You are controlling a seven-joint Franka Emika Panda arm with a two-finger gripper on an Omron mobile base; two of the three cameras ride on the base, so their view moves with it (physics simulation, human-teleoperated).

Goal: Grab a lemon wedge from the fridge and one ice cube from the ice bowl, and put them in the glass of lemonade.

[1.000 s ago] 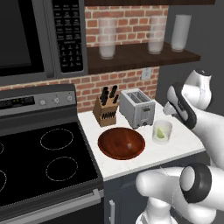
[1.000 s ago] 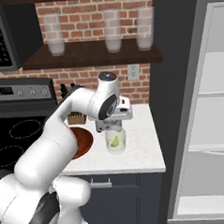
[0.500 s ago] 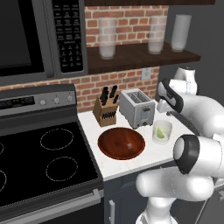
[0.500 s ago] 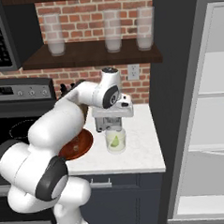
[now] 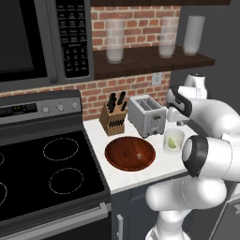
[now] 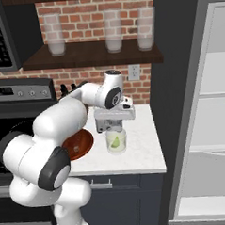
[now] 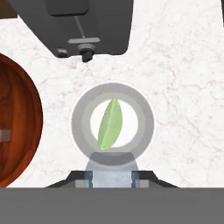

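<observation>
Hand view alone: gripper [image 7: 112, 177] clamped on ice cube [image 7: 112, 172] above lemon wedge [image 7: 109, 124] in glass of lemonade [image 7: 113, 124].

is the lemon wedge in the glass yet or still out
In. The hand view looks straight down into the glass of lemonade and the lemon wedge lies inside its rim; both base views show green inside the glass.

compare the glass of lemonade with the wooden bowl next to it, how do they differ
The glass of lemonade is clear, narrow and upright, while the ice bowl is opaque reddish-brown, much wider and shallow. The glass holds a green lemon wedge; the bowl shows a small pale cube. The glass sits directly under the hand; the bowl lies off to the side. Both are round and stand on the white counter.
</observation>
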